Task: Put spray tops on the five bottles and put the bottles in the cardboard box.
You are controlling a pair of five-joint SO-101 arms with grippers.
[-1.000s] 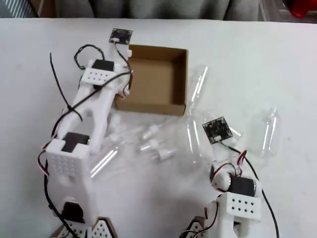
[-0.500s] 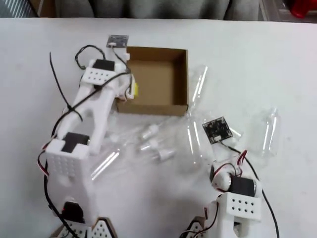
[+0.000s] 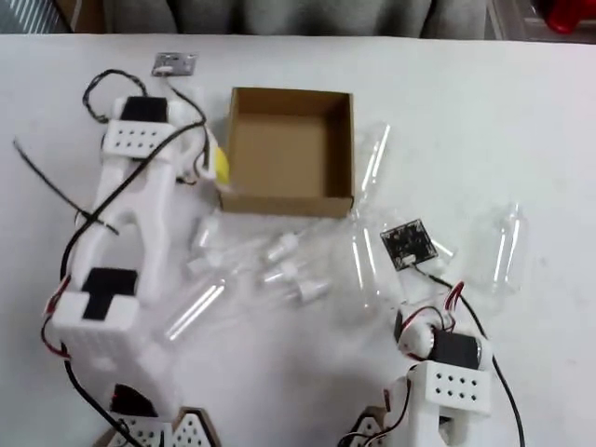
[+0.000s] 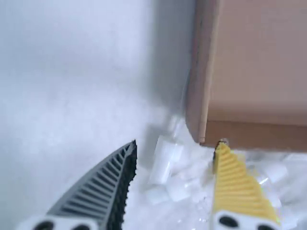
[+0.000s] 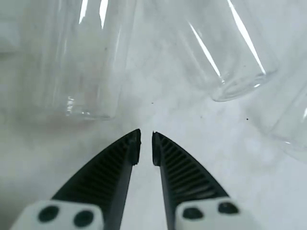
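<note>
Where left fingers (image 4: pixel 235 184) gape, the cardboard box (image 4: pixel 254 72) corner stands — just beside.

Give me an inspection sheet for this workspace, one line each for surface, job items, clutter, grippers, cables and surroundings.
surface: white table, no spills seen.
job's things: cardboard box open and empty; clear bottles lying on their sides, none in the box; loose spray tops in front of the box.
clutter: nothing seen.
grippers: left gripper open by the box's corner, above spray tops; right gripper empty, fingers nearly together, over the table near bottle ends.
cables: black wires loop off the left arm; red and black wires at the right arm.
surroundings: red thing beyond the table's far edge.
</note>
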